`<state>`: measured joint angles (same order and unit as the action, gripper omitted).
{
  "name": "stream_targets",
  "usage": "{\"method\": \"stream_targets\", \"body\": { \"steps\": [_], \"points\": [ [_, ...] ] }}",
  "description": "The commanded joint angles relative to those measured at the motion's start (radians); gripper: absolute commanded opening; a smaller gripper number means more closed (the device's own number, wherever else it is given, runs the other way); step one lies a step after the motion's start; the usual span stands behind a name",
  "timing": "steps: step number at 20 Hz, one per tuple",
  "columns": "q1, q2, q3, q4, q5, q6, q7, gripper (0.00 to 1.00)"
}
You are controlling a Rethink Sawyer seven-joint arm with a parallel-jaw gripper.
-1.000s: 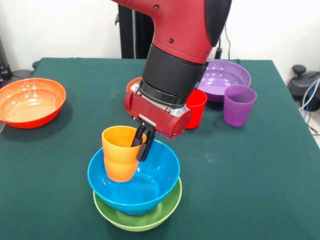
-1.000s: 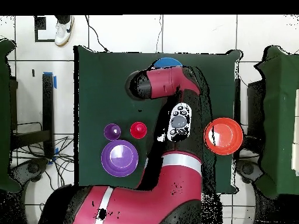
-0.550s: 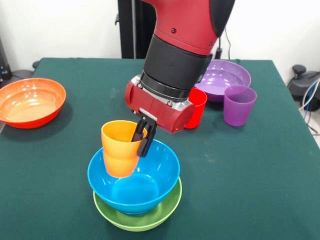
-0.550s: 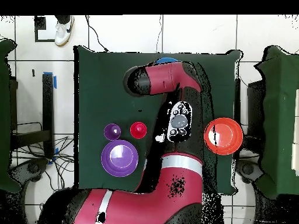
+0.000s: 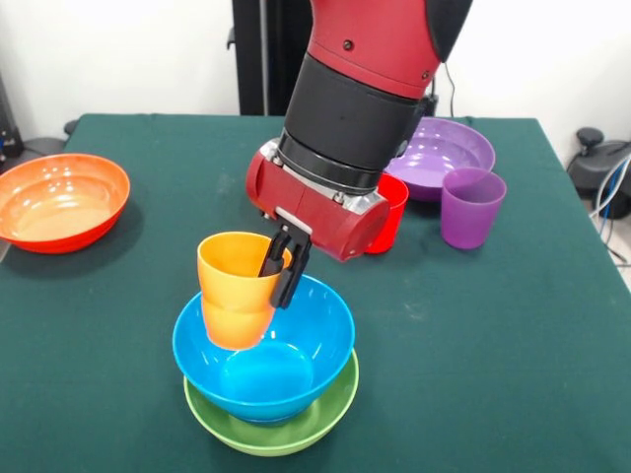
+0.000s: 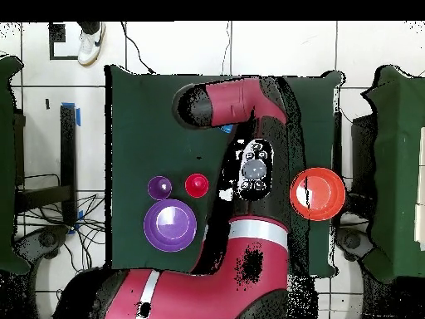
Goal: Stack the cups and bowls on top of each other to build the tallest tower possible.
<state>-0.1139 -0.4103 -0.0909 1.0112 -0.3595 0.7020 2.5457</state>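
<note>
In the front view my gripper (image 5: 279, 276) is shut on the rim of the orange cup (image 5: 235, 292), one finger inside it and one outside. The cup hangs slightly tilted inside the light blue bowl (image 5: 296, 360), which is nested in the lime green bowl (image 5: 286, 429) near the table's front edge. The red cup (image 5: 391, 209) stands half hidden behind my wrist, with the purple cup (image 5: 471, 205) and the wide purple bowl (image 5: 444, 150) to its right. In the overhead view my arm covers the tower; the red cup (image 6: 197, 184) and purple cup (image 6: 159, 187) show.
A wide orange-red bowl (image 5: 61, 200) sits at the left table edge, seen on the right from overhead as the orange-red bowl (image 6: 318, 193). The purple bowl (image 6: 170, 225) lies below the two cups there. A person's shoe (image 6: 91, 41) is on the floor beyond the table.
The gripper has risen a little, carrying the orange cup with it. The bowls and the other cups have not moved.
</note>
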Motion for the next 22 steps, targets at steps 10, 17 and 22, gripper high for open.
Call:
{"method": "stream_targets", "body": {
  "steps": [10,17,22],
  "points": [
    [-0.002,0.002,0.124,0.007,0.018,0.092,-0.150,0.00],
    [0.001,0.011,0.121,-0.003,0.018,0.093,-0.131,0.00],
    [0.007,0.012,0.119,-0.004,0.016,0.090,-0.119,0.00]
  ]
}}
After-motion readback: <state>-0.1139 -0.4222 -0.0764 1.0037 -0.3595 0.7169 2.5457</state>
